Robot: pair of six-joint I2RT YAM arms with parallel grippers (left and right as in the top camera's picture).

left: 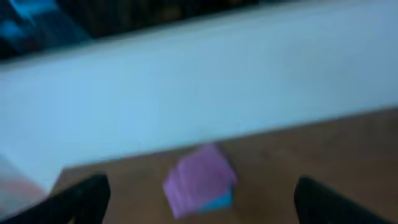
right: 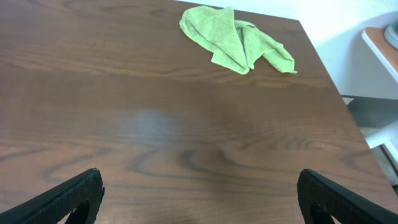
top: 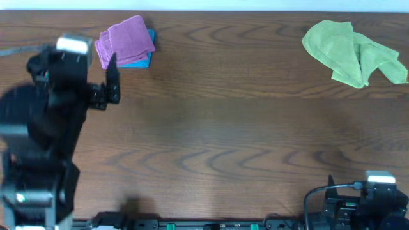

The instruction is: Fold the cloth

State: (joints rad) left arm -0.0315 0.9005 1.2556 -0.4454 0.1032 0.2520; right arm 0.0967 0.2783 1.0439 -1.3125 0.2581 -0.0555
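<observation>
While the left hand (top: 108, 80) hangs above the far-left part of the dark wood-grain bench (top: 223, 140), its two black fingers (left: 81, 199) stand spread wide with nothing between them. The soft purple-magenta microfibre cloth (top: 126, 38) lies just beyond those fingers, near the bench's far edge. It is doubled over into a loose, slightly rumpled packet. It rests on a flat bright-blue item (top: 142, 61) whose edge shows along the packet's right and near sides. What that blue item is cannot be told. The left wrist view is blurred, yet it shows the purple cloth between and ahead of the two fingertips, untouched.

The right hand (right: 202, 205) hangs well above the near-right corner of the bench. Its fingers (right: 74, 196) are likewise spread wide over bare wood and hold nothing.

A crumpled lime-green microfibre cloth (top: 351, 51) lies in a heap at the far-right corner. It is well apart from the purple cloth and from both hands.
</observation>
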